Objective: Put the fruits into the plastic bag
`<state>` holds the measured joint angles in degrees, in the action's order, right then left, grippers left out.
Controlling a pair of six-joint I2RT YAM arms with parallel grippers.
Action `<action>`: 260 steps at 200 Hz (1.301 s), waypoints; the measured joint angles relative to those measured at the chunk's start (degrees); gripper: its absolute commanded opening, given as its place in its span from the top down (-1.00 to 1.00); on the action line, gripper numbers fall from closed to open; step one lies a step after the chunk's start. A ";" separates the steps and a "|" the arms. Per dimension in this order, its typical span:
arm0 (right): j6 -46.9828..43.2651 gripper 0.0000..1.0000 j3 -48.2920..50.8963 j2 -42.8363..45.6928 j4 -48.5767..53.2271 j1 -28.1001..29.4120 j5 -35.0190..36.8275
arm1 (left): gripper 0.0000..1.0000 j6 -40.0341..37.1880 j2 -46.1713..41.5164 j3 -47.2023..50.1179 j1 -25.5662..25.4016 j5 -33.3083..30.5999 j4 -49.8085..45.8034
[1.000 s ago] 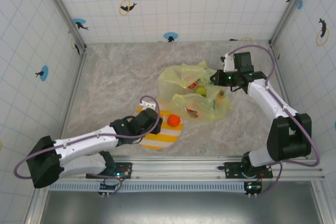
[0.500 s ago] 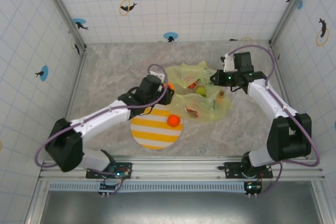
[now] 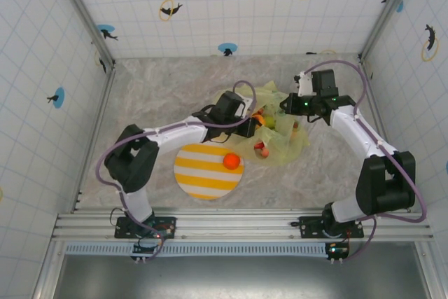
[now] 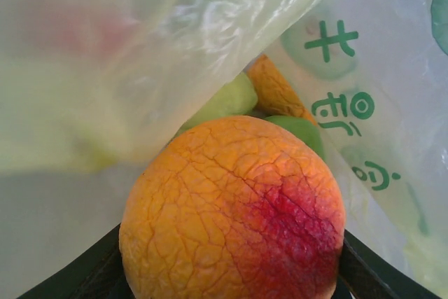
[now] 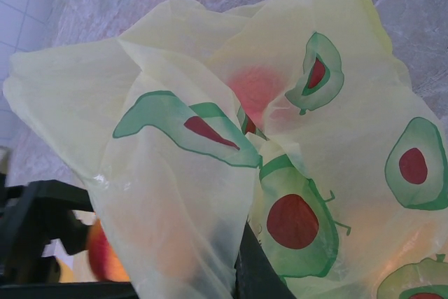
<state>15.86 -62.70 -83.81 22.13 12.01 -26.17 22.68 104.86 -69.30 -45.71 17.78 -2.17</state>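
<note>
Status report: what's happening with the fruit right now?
Left tool shut on peach, at bag mouth. Right tool grips bag edge. One orange on plate. Loose bag fold just ahead of peach.

Top external: fixed high above and behind the arm bases, facing down. It stands far off, so the desk point(image 3: 154, 96) spreads on every side of the plastic bag point(image 3: 280, 143).

Left wrist: looks out between the left fingers point(image 4: 94, 278), right at the bag's mouth. A peach point(image 4: 231, 215) and the bag's film sit very near the lens.

Right wrist: close against the bag's outer film, looking across it, with the desk beyond the bag.

Shared: all three see the bag. The top and left wrist views both take in fruits point(image 3: 260, 148) inside it.
</note>
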 measured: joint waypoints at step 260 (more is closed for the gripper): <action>0.04 0.87 0.33 0.00 -0.11 0.04 -0.07 | -0.67 -1.95 -20.68 13.77 4.50 -12.90 4.42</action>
<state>15.90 -62.37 -83.81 22.02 12.05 -26.24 20.73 84.18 -55.53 -41.21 4.89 2.24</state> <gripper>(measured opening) 0.065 0.837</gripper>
